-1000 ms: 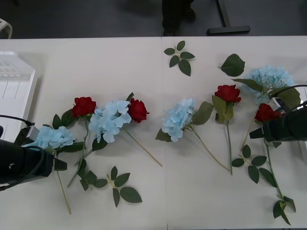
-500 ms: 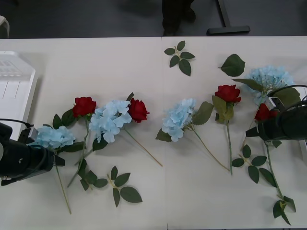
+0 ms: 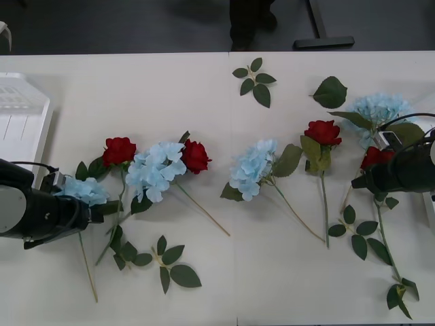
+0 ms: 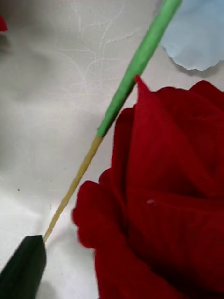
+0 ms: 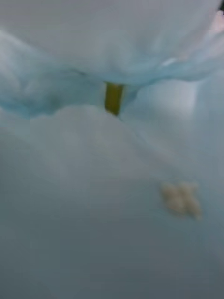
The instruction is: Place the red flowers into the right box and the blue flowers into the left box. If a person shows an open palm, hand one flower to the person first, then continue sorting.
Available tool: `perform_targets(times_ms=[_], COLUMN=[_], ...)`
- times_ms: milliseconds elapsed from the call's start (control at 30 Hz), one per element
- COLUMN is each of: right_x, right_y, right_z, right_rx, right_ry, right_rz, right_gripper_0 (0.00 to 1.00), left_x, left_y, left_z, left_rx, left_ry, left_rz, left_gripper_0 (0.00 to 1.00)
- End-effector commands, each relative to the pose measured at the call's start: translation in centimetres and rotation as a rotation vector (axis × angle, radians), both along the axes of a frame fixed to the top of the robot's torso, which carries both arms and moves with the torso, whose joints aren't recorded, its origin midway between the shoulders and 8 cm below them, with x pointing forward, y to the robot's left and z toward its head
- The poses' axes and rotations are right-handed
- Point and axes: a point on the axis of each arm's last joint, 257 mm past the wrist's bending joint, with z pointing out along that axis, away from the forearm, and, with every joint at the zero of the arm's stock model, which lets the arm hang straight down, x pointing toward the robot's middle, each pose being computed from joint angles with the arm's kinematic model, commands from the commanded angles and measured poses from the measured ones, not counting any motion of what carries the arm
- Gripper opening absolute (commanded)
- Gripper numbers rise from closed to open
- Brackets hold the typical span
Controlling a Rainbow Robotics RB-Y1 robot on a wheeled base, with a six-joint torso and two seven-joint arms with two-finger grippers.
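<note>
Both arms have been brought further in over their flowers since the earlier frames, the left one now covering more of its blue head. On the white table [image 3: 204, 285], the left box [image 3: 20, 122] sits at the left edge, close to the flower row. The left gripper [image 3: 85, 212] is lowered onto the blue flower [image 3: 83, 190] nearest the left edge; its stem [image 3: 87, 268] runs back toward the near edge. The right gripper [image 3: 360, 182] is set just beside the red rose [image 3: 376, 157] near the right edge, whose stem [image 3: 386, 241] also runs toward the near edge. In the right wrist view the rose [image 4: 168, 201] lies close against the camera. The right gripper's fingers are parted; whether the left gripper's are parted or closed cannot be told. Each arm is judged nearest its own flower.
</note>
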Motion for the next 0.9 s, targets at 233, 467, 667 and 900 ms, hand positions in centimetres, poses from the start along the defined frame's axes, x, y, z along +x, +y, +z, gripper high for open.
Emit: perform_targets(times_ms=[233,467,667,900], right_x=[2.7,2.8,3.0,5.0], right_y=[1.0,0.8,1.2,-1.0], right_z=[2.6,2.6,2.9,10.2], right_rx=[0.001,-0.005,0.013,0.009], right_ry=[-0.076,-0.083,-0.086,-0.092], right_rz=[-0.009,-0.010,-0.016,-0.063], right_gripper_0=[0.25,0.00,0.00,0.00], left_x=[1.5,1.5,2.2,3.6], left_y=[-0.6,-0.4,-0.6,0.5], left_z=[-0.2,-0.3,0.4,3.1], left_rx=[0.053,0.061,0.056,0.098], left_ry=[-0.047,-0.050,-0.063,-0.113], left_rz=[-0.029,-0.035,-0.040,-0.077], left_gripper_0=[0.25,0.00,0.00,0.00])
